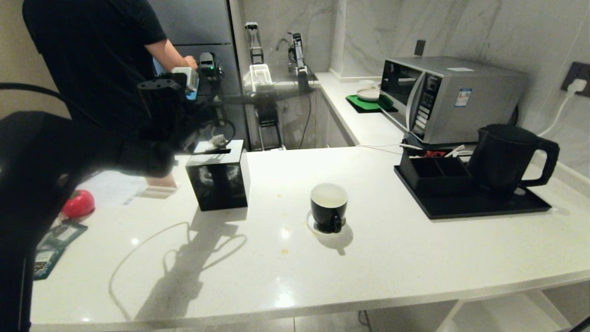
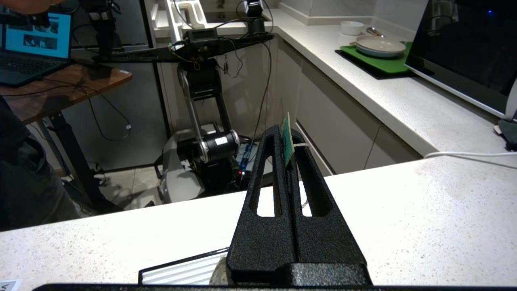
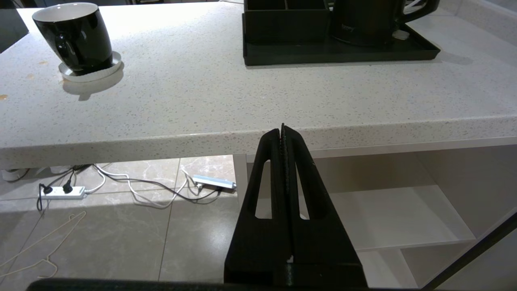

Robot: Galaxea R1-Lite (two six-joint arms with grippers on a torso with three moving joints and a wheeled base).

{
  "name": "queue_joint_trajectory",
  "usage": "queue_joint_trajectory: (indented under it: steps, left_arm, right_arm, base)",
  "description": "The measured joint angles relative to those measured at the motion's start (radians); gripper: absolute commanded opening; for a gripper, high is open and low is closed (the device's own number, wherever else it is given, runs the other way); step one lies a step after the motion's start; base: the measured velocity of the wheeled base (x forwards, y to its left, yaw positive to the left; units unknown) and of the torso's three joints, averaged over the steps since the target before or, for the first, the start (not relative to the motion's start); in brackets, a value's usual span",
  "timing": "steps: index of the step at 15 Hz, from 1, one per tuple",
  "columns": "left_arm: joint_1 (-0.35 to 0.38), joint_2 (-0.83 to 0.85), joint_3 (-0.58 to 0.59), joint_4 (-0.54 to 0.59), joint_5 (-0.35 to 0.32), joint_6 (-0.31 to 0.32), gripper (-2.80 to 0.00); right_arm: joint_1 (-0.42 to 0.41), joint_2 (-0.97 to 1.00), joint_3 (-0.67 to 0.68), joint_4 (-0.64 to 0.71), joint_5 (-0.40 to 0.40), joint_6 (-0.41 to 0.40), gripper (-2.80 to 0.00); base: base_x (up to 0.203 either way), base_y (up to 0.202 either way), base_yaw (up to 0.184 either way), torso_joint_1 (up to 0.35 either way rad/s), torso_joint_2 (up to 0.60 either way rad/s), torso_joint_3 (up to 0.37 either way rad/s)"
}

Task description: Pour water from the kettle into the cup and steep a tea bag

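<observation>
Currently the left gripper point(image 2: 287, 141), up behind the black cube tissue box point(image 1: 220, 177), has its fingers pinching a small green paper tag point(image 2: 287, 142) with thin white string point(image 2: 299, 144); the tea bag itself is hidden. Risk: pouch swings, misses the rim or snags the box. The small glossy black cup point(image 1: 328, 207) stands upright right of that box, mouth up, handle toward the surface's front edge. The matte black jug kettle point(image 1: 502, 159) stands far right, axis vertical. Right gripper point(image 3: 284, 133) is pressed together, parked above the surface.
</observation>
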Motion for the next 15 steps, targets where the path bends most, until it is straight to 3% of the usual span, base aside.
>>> queue_joint_trajectory:
  steps: [15]
  left_arm:
    - [-0.005,-0.022,-0.024,0.009,0.002,-0.001,-2.80]
  right_arm:
    - [0.000,0.000,0.000,0.000,0.000,0.000,-2.80]
  base:
    - [0.000,0.000,0.000,0.000,0.00,0.000]
